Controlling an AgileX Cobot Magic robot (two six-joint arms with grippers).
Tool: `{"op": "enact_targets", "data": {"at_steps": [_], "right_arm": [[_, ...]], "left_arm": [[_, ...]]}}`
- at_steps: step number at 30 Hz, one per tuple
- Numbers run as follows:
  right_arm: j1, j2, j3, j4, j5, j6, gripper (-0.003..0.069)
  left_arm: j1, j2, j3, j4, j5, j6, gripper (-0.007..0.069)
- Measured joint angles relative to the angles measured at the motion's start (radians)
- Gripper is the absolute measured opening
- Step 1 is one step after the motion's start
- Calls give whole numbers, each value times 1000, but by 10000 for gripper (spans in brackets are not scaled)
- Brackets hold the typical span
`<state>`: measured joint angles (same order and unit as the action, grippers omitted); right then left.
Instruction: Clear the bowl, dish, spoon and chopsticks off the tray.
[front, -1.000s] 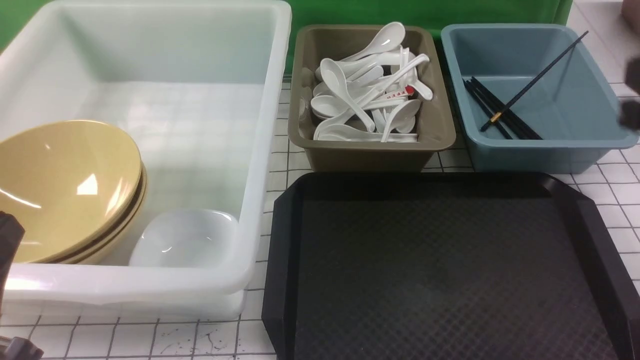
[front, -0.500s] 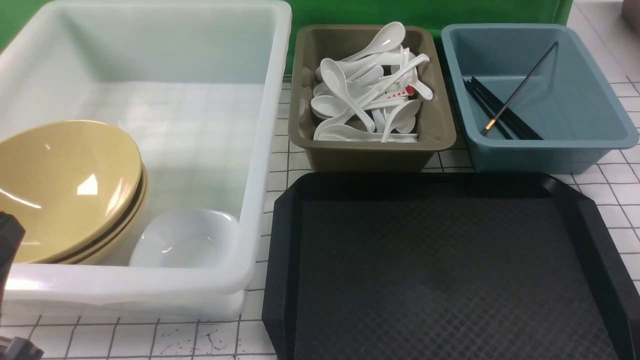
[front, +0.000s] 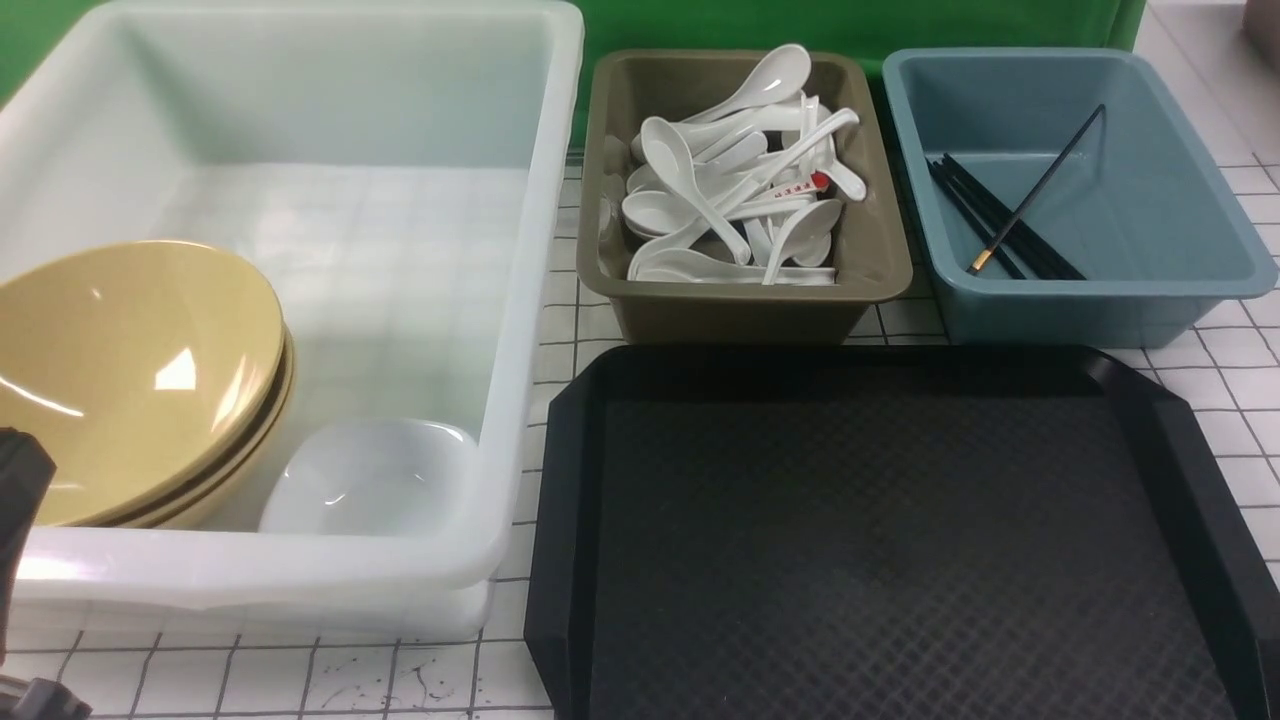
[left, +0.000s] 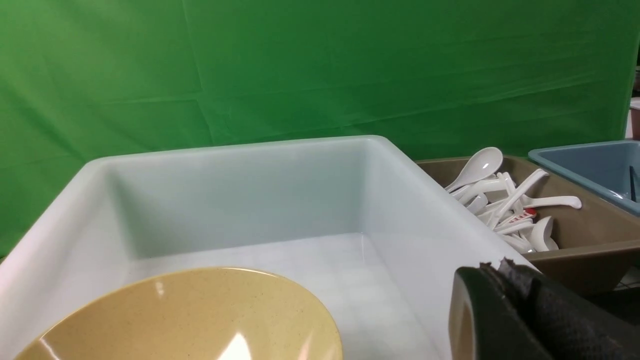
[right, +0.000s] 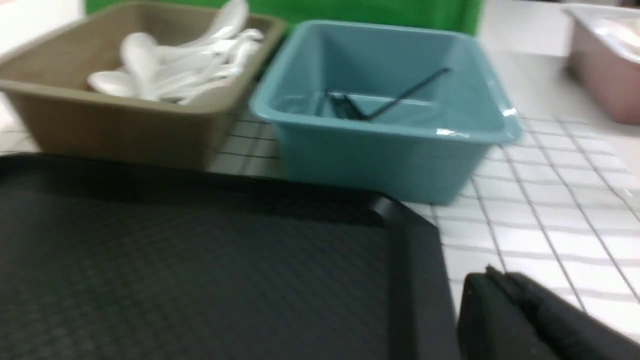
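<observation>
White gridded tabletop (front: 1235, 385), green backdrop (left: 320, 65) behind.

Tray (front: 900, 540): black, diamond-textured, nearest the robot, nothing on it.

Tub (front: 520, 300): translucent white, left of tray. Holds bowl (front: 120, 370), mustard-tan, tilted, topmost of a nested stack, and dish (front: 365, 478), white, just beside the stack at the near wall.

Olive bin (front: 745, 300): heap of white spoons (front: 735, 200); the task's own spoon cannot be told apart.

Blue bin (front: 1090, 295): black chopsticks (front: 1000, 225) on the floor, one stick leaning up against the side.

Left gripper (left: 525, 315): one dark finger visible, near the tub's front corner, apart from bowl; shut.

Right gripper (right: 530, 320): dark finger beside the tray's right corner, well apart from chopsticks; shut.
</observation>
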<state>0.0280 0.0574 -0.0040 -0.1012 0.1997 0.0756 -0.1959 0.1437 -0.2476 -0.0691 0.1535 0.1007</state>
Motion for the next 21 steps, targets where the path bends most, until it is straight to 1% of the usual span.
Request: {"op": "enact_targets", "data": {"at_steps": [4, 7, 21], "right_arm": [[-30, -60, 28, 41, 39, 0, 40], [-46, -67, 30, 56, 114, -2, 42], [-46, -66, 30, 56, 120, -4, 50]], "left_arm": [[0, 0, 0, 0, 0, 0, -6], [0, 0, 0, 0, 0, 0, -6], [0, 0, 1, 0, 1, 0, -6]]}}
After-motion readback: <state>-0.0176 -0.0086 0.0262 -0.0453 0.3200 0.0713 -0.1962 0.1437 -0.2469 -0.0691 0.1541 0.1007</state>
